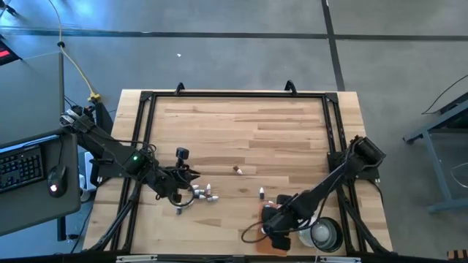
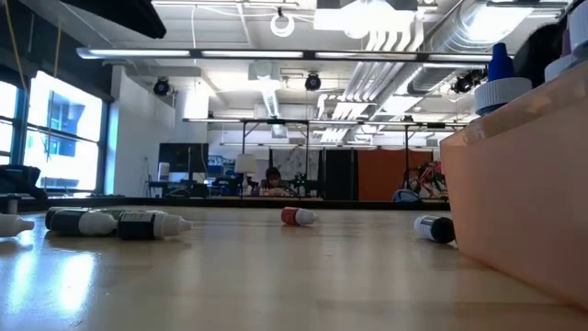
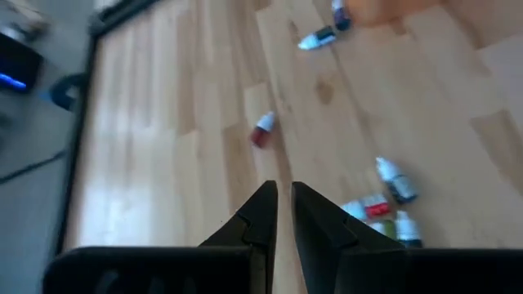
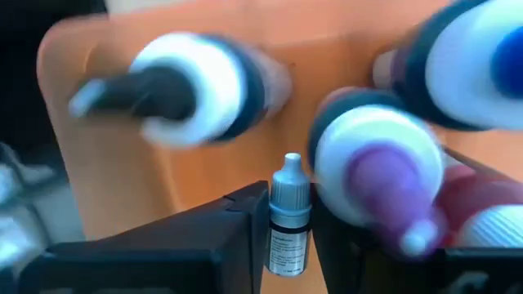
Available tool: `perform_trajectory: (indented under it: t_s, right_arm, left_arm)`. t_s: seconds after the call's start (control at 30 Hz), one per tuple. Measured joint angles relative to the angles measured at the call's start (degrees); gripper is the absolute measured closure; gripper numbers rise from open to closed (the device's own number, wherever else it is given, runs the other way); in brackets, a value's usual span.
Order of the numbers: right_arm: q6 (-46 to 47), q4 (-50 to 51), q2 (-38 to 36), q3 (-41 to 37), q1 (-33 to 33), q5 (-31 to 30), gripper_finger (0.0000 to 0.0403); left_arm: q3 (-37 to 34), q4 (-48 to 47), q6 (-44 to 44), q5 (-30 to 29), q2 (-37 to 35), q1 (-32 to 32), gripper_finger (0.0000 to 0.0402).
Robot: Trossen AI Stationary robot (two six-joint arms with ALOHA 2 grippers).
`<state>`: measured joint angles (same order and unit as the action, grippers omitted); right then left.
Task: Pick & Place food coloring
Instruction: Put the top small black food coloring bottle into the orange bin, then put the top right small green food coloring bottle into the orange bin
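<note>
Risk sat lower right in the high view: the right claw (image 1: 276, 228) hung over the translucent orange tray (image 1: 268, 212). In its wrist view, slightly parted fingers flanked a small white-capped dropper bottle (image 4: 289, 214); a loose release could topple it among the neighbours. The left claw (image 3: 283, 214) hung nearly shut, empty.
</note>
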<state>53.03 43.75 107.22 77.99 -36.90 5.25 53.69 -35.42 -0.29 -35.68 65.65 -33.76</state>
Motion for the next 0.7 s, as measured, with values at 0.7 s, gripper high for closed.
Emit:
perform_trajectory:
  t_s: [0.7]
  right_arm:
    - [4.8,10.4,0.0,11.0,3.8,16.9,0.0278]
  left_arm:
    - [0.0,8.7,15.1,-5.3,0.0,0.0,0.0365]
